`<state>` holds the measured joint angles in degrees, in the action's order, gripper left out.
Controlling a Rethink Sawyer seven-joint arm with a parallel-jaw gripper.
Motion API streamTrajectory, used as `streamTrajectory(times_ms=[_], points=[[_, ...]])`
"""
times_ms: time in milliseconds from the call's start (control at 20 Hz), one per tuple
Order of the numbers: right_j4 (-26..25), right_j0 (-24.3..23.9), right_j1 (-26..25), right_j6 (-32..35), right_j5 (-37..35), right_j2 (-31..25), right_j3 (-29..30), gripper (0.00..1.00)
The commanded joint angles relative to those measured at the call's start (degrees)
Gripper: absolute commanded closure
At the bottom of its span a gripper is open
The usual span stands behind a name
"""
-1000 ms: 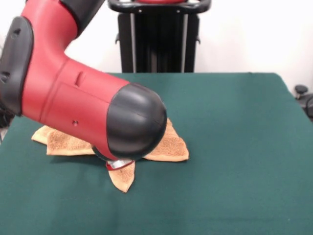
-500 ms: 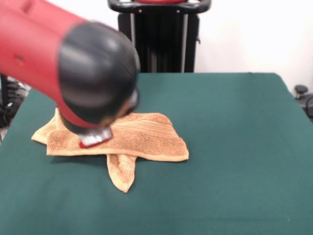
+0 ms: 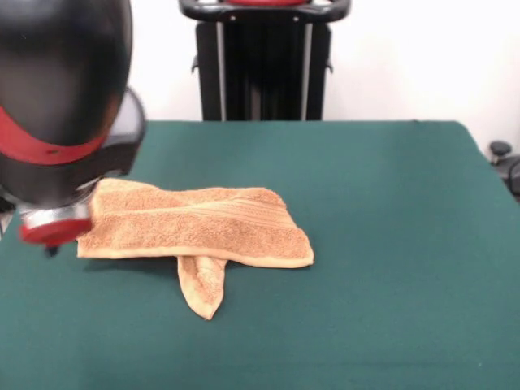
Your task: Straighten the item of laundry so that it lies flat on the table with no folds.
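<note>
Green tabletop [image 3: 390,244] carries a still-folded towel [image 3: 195,227]; the claw [image 3: 53,236], grip unreadable, could bunch it if dragged.

A small orange-tan terry-cloth towel [image 3: 195,227] lies folded on the dark green felt-covered worktop [image 3: 382,244], a narrow flap sticking out from under its near edge. The red and black robot arm [image 3: 65,106] looms at the left, overlapping the towel's left end.
</note>
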<state>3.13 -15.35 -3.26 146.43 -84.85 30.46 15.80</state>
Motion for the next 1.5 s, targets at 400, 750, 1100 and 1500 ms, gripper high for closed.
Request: streamTrajectory(times_ms=[400,750,1100,1500], points=[[1.3,1.8,-0.1,19.1,22.5,-5.1,18.5,0.0],[2.1,2.4,0.6,14.9,18.5,-4.3,21.4,0.0],[2.6,2.7,1.3,14.6,19.3,-4.6,22.8,0.0],[2.7,3.2,1.8,12.9,21.4,-5.5,24.2,0.0]])
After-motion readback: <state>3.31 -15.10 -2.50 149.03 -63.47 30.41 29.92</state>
